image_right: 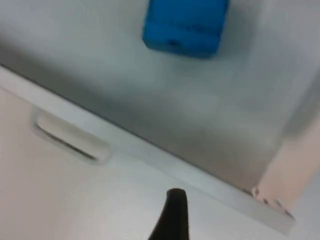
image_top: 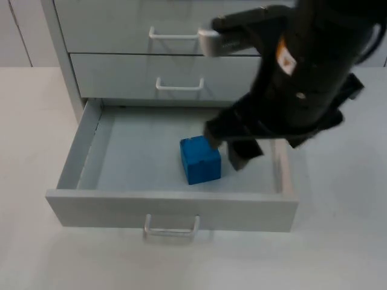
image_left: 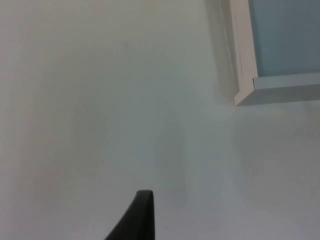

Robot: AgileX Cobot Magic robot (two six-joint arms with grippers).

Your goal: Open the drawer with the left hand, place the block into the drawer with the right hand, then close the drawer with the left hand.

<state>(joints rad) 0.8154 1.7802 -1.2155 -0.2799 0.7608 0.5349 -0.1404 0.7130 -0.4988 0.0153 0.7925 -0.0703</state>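
The blue block (image_top: 200, 160) is sitting inside the open drawer (image_top: 84, 154), near its front wall, turned slightly askew. My right gripper (image_top: 228, 147) is hovering just beside it, fingers spread. My left gripper's finger state I cannot tell.

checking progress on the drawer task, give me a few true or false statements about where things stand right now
1. The bottom drawer is pulled open. True.
2. The blue block lies on the table beside the cabinet. False: it sits inside the open drawer.
3. The right gripper is over the drawer, right next to the block. True.
4. The left gripper grips the drawer handle. False: it hangs over bare table near a drawer corner.
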